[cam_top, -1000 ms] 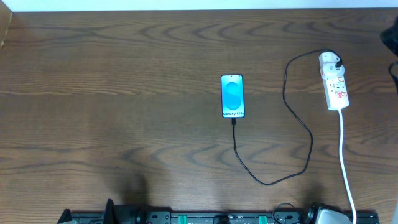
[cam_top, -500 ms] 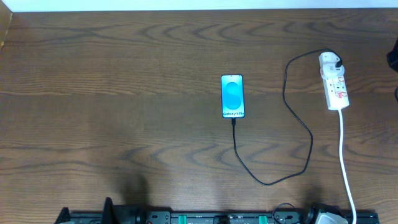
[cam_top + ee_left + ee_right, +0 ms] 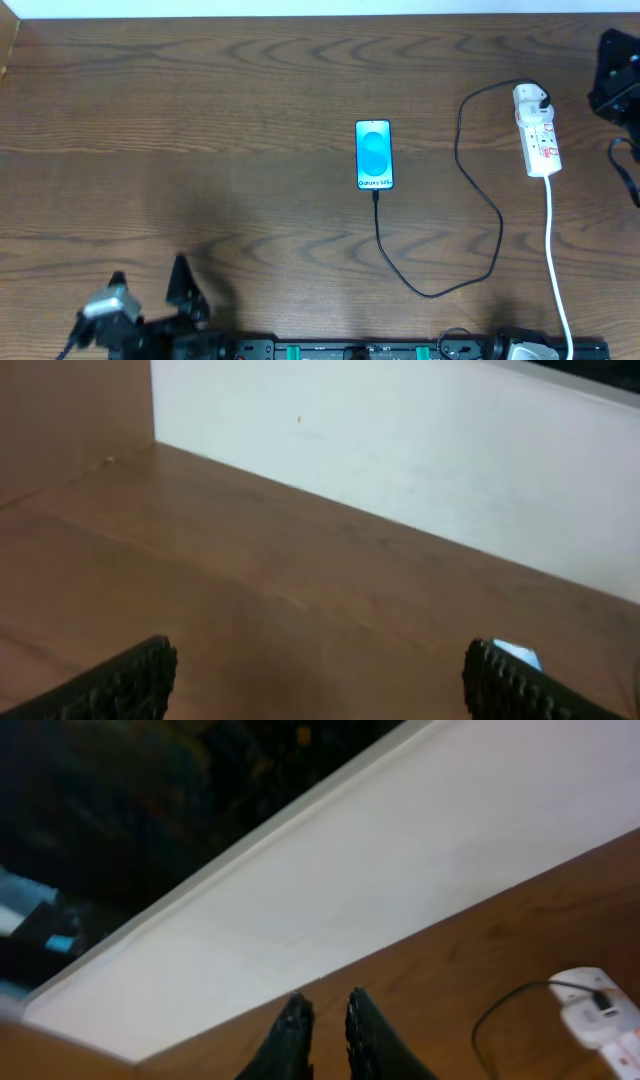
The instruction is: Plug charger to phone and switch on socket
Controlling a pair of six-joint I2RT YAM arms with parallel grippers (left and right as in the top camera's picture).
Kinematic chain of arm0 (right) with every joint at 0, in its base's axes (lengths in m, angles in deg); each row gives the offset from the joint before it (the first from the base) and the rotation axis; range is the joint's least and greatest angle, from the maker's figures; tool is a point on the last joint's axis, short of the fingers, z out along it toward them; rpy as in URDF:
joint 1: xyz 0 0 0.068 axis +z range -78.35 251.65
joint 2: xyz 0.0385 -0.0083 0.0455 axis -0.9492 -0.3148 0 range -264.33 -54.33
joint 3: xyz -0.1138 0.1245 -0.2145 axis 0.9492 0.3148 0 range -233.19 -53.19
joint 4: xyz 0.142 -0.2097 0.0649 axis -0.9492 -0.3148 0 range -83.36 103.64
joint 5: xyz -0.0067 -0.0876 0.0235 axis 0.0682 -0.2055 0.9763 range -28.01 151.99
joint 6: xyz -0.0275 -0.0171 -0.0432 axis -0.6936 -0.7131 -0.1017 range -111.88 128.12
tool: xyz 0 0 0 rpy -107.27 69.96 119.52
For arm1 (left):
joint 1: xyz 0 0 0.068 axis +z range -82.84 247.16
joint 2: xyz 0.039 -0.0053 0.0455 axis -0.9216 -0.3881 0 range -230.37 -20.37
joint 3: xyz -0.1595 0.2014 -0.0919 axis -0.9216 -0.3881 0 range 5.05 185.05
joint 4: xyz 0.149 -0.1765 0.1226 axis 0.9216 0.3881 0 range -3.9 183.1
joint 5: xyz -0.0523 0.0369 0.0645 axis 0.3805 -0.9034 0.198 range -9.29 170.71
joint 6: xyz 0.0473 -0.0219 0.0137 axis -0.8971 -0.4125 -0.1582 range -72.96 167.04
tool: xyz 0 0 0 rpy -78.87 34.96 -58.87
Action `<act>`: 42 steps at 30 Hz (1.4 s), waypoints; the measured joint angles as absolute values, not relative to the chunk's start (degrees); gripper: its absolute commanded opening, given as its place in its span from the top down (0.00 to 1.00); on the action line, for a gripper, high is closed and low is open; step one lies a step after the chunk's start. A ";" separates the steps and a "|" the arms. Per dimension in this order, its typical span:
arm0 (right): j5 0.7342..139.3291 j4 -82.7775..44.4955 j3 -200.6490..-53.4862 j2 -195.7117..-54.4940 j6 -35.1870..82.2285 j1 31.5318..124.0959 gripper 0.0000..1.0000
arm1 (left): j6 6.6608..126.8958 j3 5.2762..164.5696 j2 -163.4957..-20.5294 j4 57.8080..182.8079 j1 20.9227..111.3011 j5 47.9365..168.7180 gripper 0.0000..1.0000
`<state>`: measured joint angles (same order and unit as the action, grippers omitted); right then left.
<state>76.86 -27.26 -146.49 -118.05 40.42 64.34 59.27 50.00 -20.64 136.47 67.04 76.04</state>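
While charger [image 3: 378, 215] tip meets phone [image 3: 374, 154] bottom edge, L pincer [image 3: 315, 672] gapes wide, R pincer [image 3: 328, 1020] nearly closed.

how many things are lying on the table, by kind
phone: 1
black charger cable: 1
white power strip: 1
total: 3

The table [image 3: 150, 150] lies open toward its left edge; the phone [image 3: 374, 154] at centre, the cable [image 3: 378, 215] and the power strip [image 3: 538, 140] near the right edge obstruct.
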 measured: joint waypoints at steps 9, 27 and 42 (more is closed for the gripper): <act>76.99 -27.33 -146.47 -118.05 40.42 67.77 0.85 | 59.27 34.83 -20.66 119.75 67.04 76.04 0.09; 74.65 -28.35 -146.44 -118.05 40.29 68.30 0.84 | 59.27 17.10 -20.68 101.02 67.04 76.04 0.08; 74.30 -28.51 -146.44 -118.05 40.13 68.30 0.83 | 59.29 6.83 -20.75 88.15 67.04 77.20 0.09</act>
<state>74.30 -28.51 -146.44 -118.05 40.13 68.30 59.29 6.83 -20.75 88.15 67.04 77.20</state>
